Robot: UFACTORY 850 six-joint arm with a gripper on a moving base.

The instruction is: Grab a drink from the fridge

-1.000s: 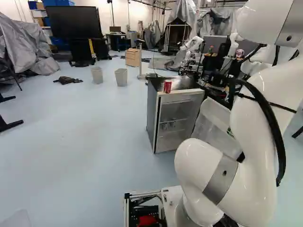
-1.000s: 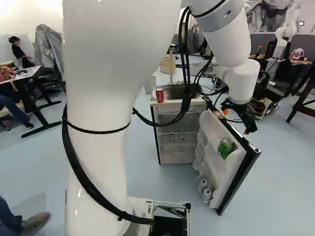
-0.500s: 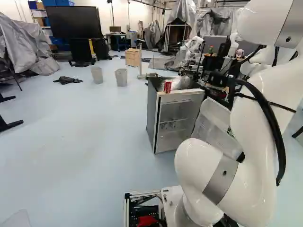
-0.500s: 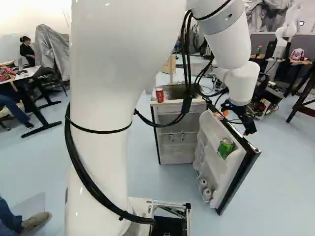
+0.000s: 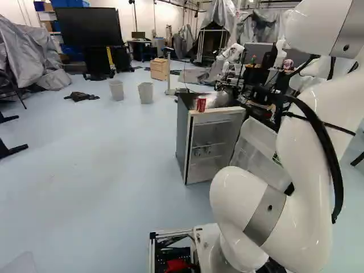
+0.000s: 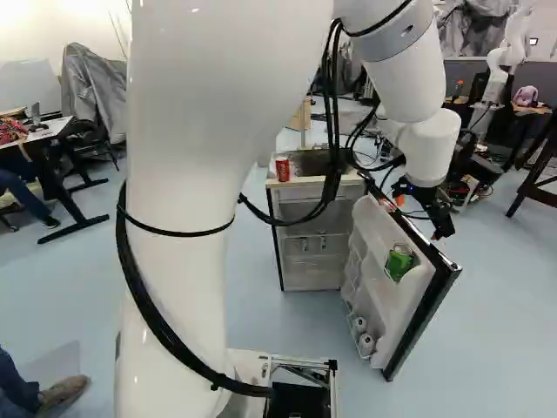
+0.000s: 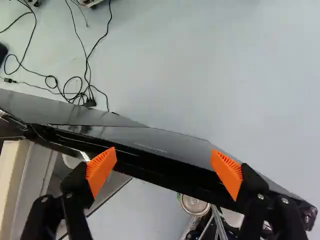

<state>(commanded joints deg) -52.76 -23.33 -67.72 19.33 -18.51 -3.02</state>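
Cans of drink are stored in the open fridge (image 5: 182, 139); a green can (image 6: 399, 262) is held in the door's (image 6: 416, 324) rack. The end effector (image 6: 419, 217) is spread wide at the door's upper edge, which is seen between its orange pads (image 7: 101, 170). A red can (image 6: 283, 169) is set upright on the fridge's top.

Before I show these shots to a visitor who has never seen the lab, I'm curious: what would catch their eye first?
Probably the big white arm, filling much of the right base view, then the small fridge ahead with its door wide open. Two bright cans stand out: red on top of the fridge, green in the door's shelf.
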